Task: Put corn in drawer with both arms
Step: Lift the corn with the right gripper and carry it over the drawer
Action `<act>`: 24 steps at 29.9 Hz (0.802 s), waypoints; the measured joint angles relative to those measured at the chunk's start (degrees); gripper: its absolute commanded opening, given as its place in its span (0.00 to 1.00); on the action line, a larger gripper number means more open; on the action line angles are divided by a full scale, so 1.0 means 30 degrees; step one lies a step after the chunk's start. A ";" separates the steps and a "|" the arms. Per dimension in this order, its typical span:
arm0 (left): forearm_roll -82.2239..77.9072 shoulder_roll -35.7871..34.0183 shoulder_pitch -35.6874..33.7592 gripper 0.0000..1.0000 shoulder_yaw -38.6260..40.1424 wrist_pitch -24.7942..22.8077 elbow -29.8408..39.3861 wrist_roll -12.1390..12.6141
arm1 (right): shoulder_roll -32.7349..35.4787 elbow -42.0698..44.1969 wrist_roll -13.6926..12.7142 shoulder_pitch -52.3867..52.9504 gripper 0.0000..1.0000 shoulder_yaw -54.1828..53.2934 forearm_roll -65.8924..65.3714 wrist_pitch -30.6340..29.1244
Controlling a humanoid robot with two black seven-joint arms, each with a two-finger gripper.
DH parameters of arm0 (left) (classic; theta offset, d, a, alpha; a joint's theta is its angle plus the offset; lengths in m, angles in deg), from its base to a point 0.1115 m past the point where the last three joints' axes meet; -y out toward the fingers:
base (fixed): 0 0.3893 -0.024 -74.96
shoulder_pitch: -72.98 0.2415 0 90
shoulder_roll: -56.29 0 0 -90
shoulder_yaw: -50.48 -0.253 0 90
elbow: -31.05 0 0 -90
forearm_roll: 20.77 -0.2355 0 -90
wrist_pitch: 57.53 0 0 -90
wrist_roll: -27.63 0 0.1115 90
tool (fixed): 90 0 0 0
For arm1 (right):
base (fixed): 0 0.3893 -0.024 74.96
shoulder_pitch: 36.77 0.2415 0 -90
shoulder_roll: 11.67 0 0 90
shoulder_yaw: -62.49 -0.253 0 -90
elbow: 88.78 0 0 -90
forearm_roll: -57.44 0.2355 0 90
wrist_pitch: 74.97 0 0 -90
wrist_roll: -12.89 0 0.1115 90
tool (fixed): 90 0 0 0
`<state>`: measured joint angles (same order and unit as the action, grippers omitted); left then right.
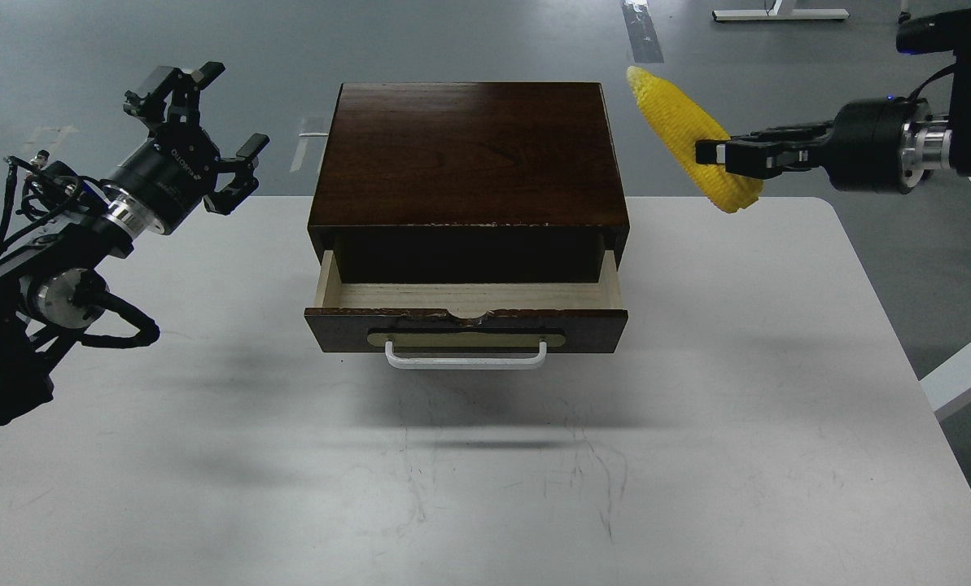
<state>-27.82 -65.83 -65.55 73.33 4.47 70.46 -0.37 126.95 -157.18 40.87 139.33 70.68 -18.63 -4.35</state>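
Single head view, high and angled down over table (485,488), mid-distance.

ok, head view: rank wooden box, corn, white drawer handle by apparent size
1. wooden box, by far the largest.
2/3. corn and white drawer handle: similar length, the corn is thicker, but it's held in the air, so unsure.

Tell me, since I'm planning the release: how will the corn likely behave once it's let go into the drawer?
The corn looks rigid: it juts well past the right gripper without sagging. Its round, tapered body will probably roll, curving toward the pointed end. The open drawer has pale walls that should stop it. It seems light, since it is held only near one end.
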 measured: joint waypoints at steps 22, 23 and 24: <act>0.0010 -0.0658 -0.0060 0.98 0.0029 0.0001 0.0050 0.0000 | -0.9864 -0.0435 0.0009 0.6098 0.06 0.7109 -0.3101 0.3481; 0.0019 -0.0687 -0.0058 0.98 0.0029 0.0000 0.0051 0.0000 | -0.9912 -0.0435 0.0009 0.6100 0.06 0.7270 -0.3321 0.3716; 0.0028 -0.0726 -0.0056 0.98 0.0028 0.0000 0.0051 0.0000 | -0.9956 -0.0435 0.0009 0.6099 0.06 0.7408 -0.3515 0.3930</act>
<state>-27.74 -68.01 -65.72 73.42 4.47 70.61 -0.37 97.08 -158.48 40.90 157.63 92.91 -29.17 7.44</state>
